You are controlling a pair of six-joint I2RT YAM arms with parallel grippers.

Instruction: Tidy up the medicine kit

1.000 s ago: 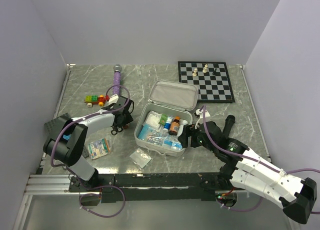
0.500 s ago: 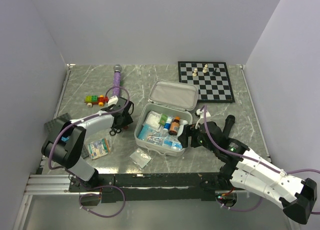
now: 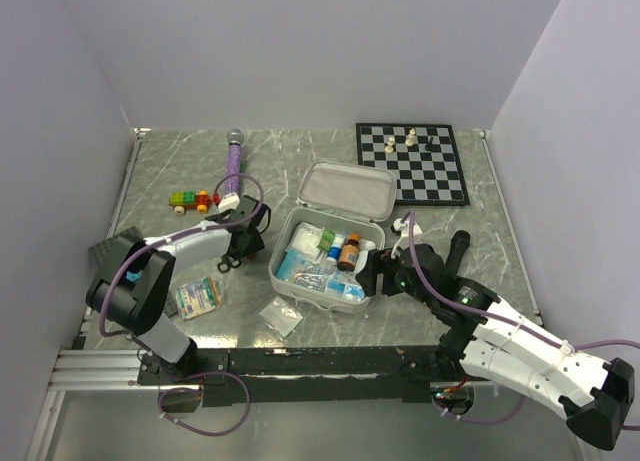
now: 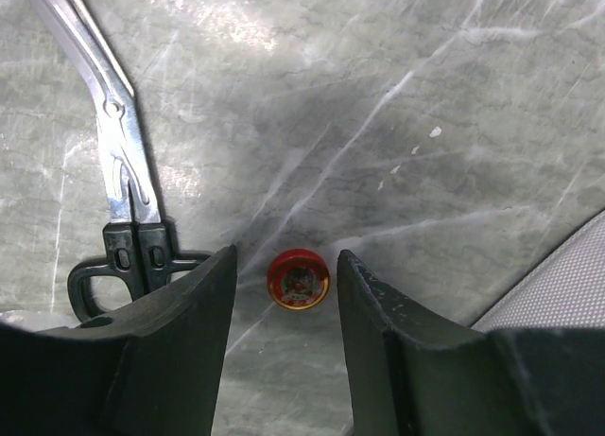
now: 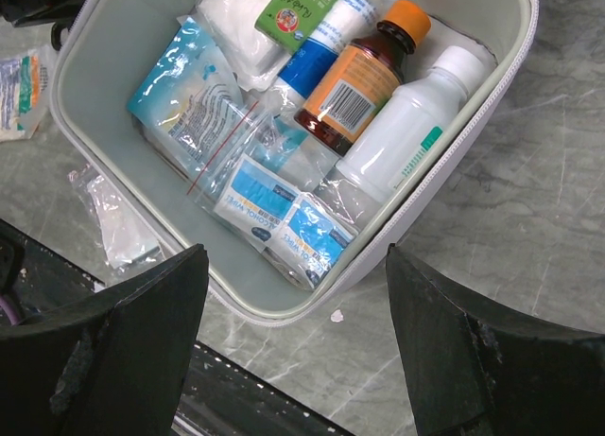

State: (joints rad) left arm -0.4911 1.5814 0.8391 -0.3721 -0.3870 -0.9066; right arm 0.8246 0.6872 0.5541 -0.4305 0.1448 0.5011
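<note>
The white medicine kit point(image 3: 283, 278) lies open mid-table with its lid point(image 3: 348, 189) hinged back. It holds an amber bottle point(image 5: 354, 79), a white bottle point(image 5: 406, 129), alcohol wipes point(image 5: 284, 218) and gauze packets. My left gripper point(image 3: 246, 243) is open, just left of the kit. In the left wrist view a small red round tin point(image 4: 299, 279) lies on the table between its open fingers point(image 4: 284, 275), untouched, and the kit's corner point(image 4: 558, 285) shows at the lower right. My right gripper point(image 5: 295, 266) is open and empty above the kit's near right corner.
Metal scissors point(image 4: 123, 181) with black handles lie left of the tin. A pill packet point(image 3: 198, 297) and a clear bag point(image 3: 281, 317) lie near the front. A toy brick car point(image 3: 193, 198), a purple wand point(image 3: 233, 159) and a chessboard point(image 3: 412, 163) sit further back.
My left arm has shifted very slightly over the same spot. The right arm and the kit have not moved.
</note>
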